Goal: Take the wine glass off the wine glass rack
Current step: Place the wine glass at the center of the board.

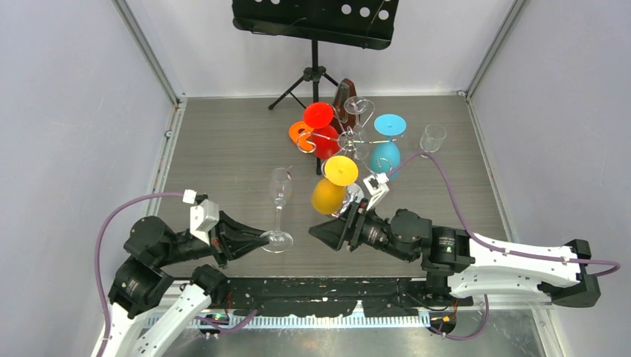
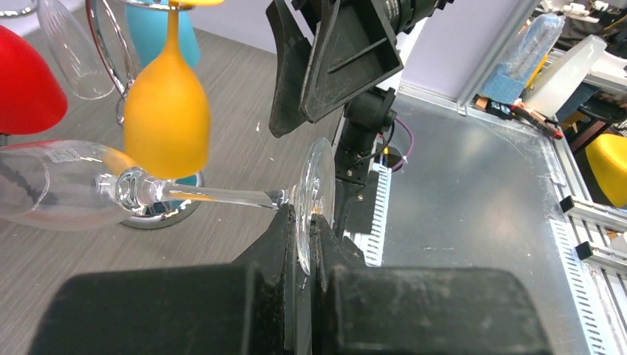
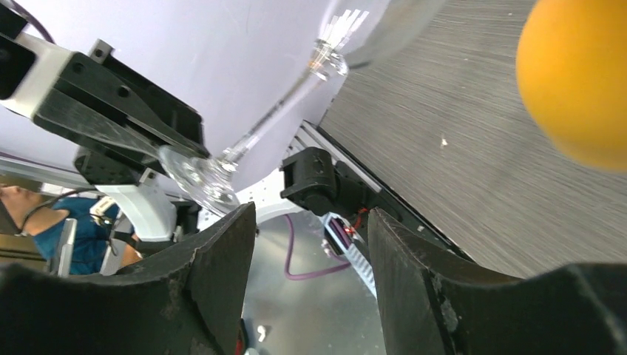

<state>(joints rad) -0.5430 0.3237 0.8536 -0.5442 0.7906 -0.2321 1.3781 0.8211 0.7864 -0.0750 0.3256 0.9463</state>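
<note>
A: Rack and glass position?

B: The wine glass rack (image 1: 350, 140) is seen far centre, with coloured glasses (image 1: 321, 128) hung on it. The clear wine glass (image 1: 280, 195) is found off it, near-left, apart from the rack.

A: Grip?

B: The foot rim is clamped by the left gripper (image 1: 266, 239). The glass lies right of it, long axis level, bowl pointing away. The right gripper (image 1: 316, 233) is held spread with nothing in it, just right of the foot. Left is nearer.

A: Look?

B: Transparent, slim bowl, thin stem. The foot does not touch the table (image 1: 223, 149).
</note>
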